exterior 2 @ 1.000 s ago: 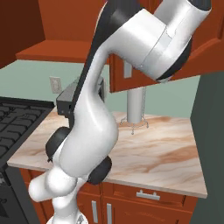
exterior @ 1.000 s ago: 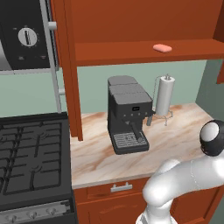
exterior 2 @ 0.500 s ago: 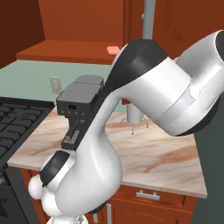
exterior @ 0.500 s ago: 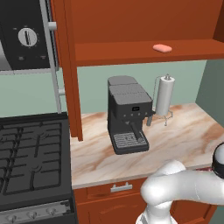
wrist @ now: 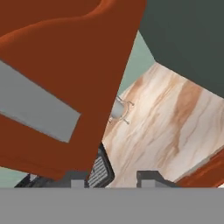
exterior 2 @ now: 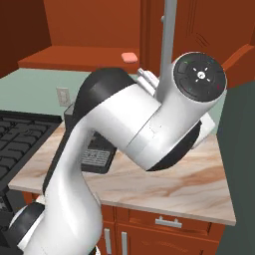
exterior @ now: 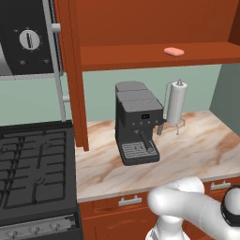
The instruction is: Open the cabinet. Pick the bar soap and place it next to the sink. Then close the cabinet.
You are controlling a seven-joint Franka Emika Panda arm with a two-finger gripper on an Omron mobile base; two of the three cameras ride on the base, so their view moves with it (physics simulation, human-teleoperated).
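Note:
The cabinet (exterior: 140,58) stands open, its left door (exterior: 70,70) edge-on beside the stove. The salmon-pink bar soap (exterior: 174,51) lies on the lower shelf at the right, also visible as the soap (exterior 2: 129,57) past my arm. The right door (wrist: 65,52) and its silver bar handle (wrist: 39,109) loom close in the hand view. My gripper (wrist: 111,179) sits just below that door's lower edge, open, with nothing visible between its tips. In the right base view the handle (exterior 2: 168,40) runs down behind my wrist. The sink is out of view.
A dark coffee machine (exterior: 138,124) and a paper-towel roll (exterior: 176,103) stand on the marble counter (exterior: 197,150). The black stove (exterior: 33,164) is at the left, a microwave (exterior: 26,40) above it. Drawers with short pulls (exterior 2: 167,221) line the front.
My arm has swung low and to the right, dropping toward the bottom corner of the left base view and bringing the wrist up against the right door's handle. The soap has not moved.

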